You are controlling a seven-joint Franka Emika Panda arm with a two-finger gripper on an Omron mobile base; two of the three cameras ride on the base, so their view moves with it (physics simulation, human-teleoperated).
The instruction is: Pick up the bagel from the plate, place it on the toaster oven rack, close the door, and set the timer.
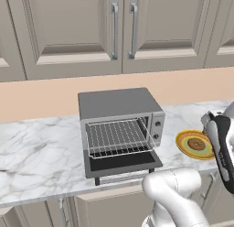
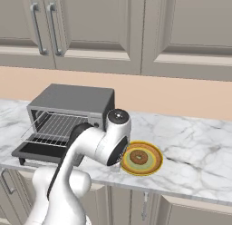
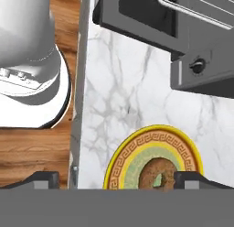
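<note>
The brown bagel [image 3: 150,169] lies in the middle of the yellow ringed plate [image 3: 137,143] on the marble counter, right of the toaster oven [image 1: 119,105]. My gripper [image 3: 118,179] hovers open above the plate's near side. Its fingertips [image 3: 42,179] stand wide apart, and the bagel is just inside the right one with nothing gripped. The oven door [image 1: 122,163] is folded down flat, and the silver wire rack [image 1: 118,137] sticks partly out of the cavity. In the base views the bagel [image 1: 196,144] [image 2: 138,157] and plate [image 1: 183,146] [image 2: 154,167] sit beside my wrist.
The oven's control knobs [image 1: 157,125] are on its right front panel, one knob [image 3: 198,66] close to the plate. The counter's front edge [image 3: 80,107] runs just left of the plate, with wood floor below. Beige cabinets [image 1: 123,29] hang above the counter.
</note>
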